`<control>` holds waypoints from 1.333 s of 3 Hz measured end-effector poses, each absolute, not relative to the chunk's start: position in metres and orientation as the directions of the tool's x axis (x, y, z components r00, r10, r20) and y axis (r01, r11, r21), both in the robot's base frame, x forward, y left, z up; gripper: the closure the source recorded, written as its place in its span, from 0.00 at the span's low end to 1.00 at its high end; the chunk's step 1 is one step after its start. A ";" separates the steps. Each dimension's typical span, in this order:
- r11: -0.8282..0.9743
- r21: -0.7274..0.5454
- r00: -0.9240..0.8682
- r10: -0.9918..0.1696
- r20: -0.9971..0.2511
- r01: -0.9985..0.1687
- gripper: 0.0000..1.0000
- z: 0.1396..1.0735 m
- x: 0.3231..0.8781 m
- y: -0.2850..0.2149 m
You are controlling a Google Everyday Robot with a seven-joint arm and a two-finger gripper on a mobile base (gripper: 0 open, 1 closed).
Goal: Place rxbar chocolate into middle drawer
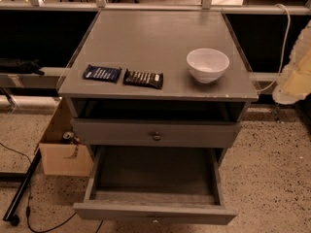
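The rxbar chocolate (pixel 143 78), in a dark wrapper with white lettering, lies flat near the front edge of the grey cabinet top (pixel 155 38). The middle drawer (pixel 154 212) is pulled wide open below, and its dark inside is empty. My gripper (pixel 295 76) shows as a pale blurred shape at the right edge of the view. It is off to the right of the cabinet, apart from the bar and the drawer.
A blue-wrapped bar (pixel 102 73) lies just left of the chocolate bar. A white bowl (pixel 208 64) stands on the right of the top. The upper drawer front (pixel 156 136) is shut. A cardboard box (pixel 63 154) sits on the floor at left, with cables nearby.
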State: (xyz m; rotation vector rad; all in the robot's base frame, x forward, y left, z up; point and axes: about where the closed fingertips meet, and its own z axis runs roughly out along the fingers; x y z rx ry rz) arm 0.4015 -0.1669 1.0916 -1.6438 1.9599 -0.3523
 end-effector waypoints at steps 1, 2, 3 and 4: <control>0.217 -0.529 -0.099 -0.965 -0.243 -0.820 0.00 1.092 0.402 -0.167; 0.232 -0.525 -0.076 -0.950 -0.302 -0.819 0.00 1.097 0.410 -0.151; 0.222 -0.465 0.009 -0.896 -0.444 -0.857 0.00 1.089 0.455 -0.107; 0.174 -0.428 0.071 -0.864 -0.499 -0.887 0.00 1.084 0.485 -0.072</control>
